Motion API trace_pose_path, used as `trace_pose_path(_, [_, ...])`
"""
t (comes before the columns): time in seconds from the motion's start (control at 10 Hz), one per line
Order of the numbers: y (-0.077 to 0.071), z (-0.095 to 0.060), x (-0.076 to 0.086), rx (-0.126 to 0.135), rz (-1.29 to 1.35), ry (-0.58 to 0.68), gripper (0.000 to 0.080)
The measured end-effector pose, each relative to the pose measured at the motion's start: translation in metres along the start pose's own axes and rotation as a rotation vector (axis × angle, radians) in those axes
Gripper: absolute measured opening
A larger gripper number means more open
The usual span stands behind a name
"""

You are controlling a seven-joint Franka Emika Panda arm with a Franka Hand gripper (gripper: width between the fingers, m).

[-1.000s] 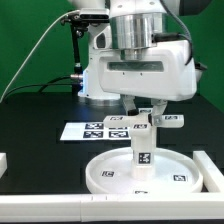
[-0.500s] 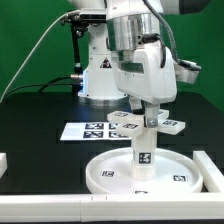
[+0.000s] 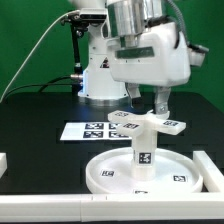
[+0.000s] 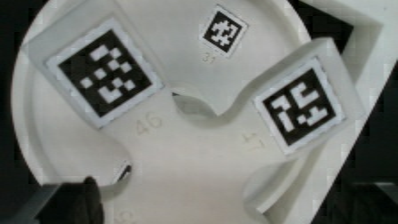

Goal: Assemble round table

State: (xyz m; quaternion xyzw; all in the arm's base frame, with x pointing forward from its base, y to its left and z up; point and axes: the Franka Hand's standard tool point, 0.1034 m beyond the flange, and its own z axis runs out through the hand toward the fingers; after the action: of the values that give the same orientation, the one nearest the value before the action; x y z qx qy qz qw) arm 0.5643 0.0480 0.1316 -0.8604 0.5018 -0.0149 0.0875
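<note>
exterior view: our gripper (image 3: pixel 160 101) hangs with fingers wide, holding nothing, just above the foot (image 3: pixel 150 122), which sits atop the upright leg (image 3: pixel 143 152) on the disc (image 3: pixel 150 174). foot lies straight below us.

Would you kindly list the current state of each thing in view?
Round disc: flat on the table, rim up.
Leg: upright at the disc's centre.
Cross-shaped foot: sitting on top of the leg.
Gripper: open, above the foot, holding nothing.
Marker board: flat behind the disc.
</note>
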Motion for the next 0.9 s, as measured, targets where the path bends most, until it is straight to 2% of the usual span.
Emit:
trace_pose_path(0.1, [-0.0002,0.0000,0.0002,0.005,-0.154,0.003,0.0649])
trace_pose_path(0.4, [0.0012,0.0034,-0.0058,-0.010,-0.554,0.001,0.0649])
trace_pose_path(0.5, [0.0020,0.0003,-0.0054,0.000,-0.597,0.019,0.0649])
trace_pose_path(0.7, [0.0038,0.0014,-0.0041,-0.003,-0.730,0.018,0.0649])
trace_pose_path(0.8, [0.0051,0.0029,-0.0029,-0.019,-0.873,0.026,0.0649])
trace_pose_path(0.9, [0.0083,0.0067,-0.0011,-0.058,-1.056,0.030,0.0649])
